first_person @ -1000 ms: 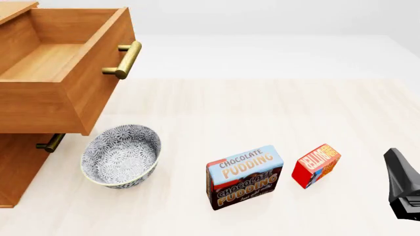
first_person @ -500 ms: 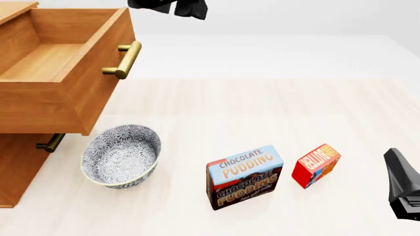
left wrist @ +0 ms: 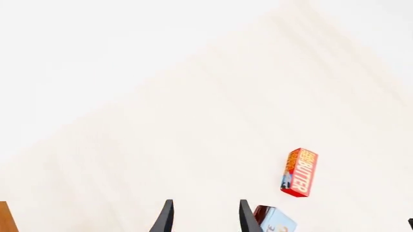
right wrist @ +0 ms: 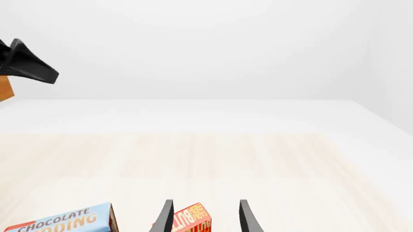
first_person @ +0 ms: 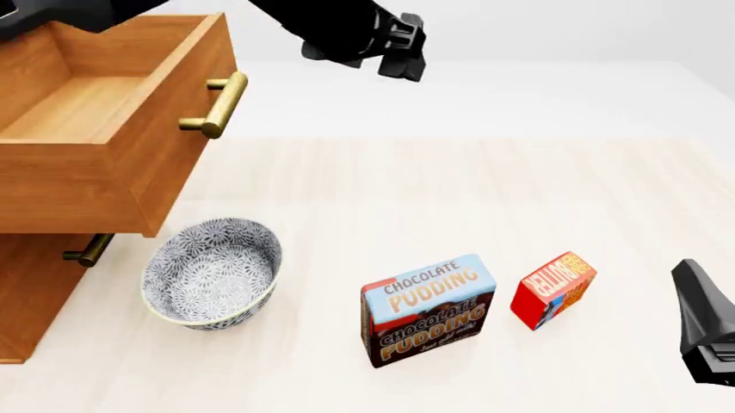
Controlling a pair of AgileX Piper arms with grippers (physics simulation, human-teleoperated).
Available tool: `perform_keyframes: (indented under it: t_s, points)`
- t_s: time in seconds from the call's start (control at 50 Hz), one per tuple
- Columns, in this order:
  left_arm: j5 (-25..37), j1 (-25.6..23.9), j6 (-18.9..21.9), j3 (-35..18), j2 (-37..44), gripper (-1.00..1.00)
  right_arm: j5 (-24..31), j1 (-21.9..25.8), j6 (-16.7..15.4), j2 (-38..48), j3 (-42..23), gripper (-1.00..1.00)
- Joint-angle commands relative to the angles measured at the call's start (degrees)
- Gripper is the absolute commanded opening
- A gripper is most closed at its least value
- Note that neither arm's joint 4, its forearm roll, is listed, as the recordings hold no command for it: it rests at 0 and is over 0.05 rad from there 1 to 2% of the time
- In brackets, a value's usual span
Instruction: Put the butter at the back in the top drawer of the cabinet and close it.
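My right gripper (right wrist: 203, 217) sits low near the worktop's near right corner, its two dark fingers (right wrist: 166, 216) spread apart and holding nothing. Just past them stands the small red rectangular butter box with orange-yellow lettering (first_person: 552, 288), upright on a narrow edge, close to the near edge of the worktop and right of centre. I judge it light and stiff, a carton with smooth printed faces that could slip under a weak pinch and could topple if nudged, standing as it does. The best hold looks to be across its two broad faces, fingers straddling the thin dimension, taken around mid-height.

Just beside it on the left, apart by a small gap, stands the larger blue-and-brown chocolate pudding box (first_person: 428, 310); that gap leaves little room for a finger on that side. Further left, towards the near left corner, sits the blue-patterned white ceramic bowl (first_person: 212, 272).

The pale wood-grain worktop (first_person: 460, 189) looks flat and smooth, with open space behind the boxes. At its left edge stands the brown wooden cabinet (first_person: 29, 292), its top drawer of light wood (first_person: 92, 112) pulled out, its brass bar handle (first_person: 219, 105) facing right, its interior bare. My left gripper (left wrist: 203, 217) hangs high over the far side, fingers parted and holding nothing. Beyond is plain white wall.
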Motion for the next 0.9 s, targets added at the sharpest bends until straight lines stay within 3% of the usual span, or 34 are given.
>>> perform_keyframes:
  t_s: [0.02,0.5,0.9]
  points:
    - [-0.09,-2.0,-0.32,-1.09,3.69,1.0,0.0,0.0,0.0,0.0,0.0,1.0]
    - [1.3,-6.11,0.54,-6.26,11.94,1.0,0.0,0.0,0.0,0.0,0.0,1.0]
    - [2.07,-11.04,-1.67,-10.08,17.23,1.0,0.0,0.0,0.0,0.0,0.0,1.0]
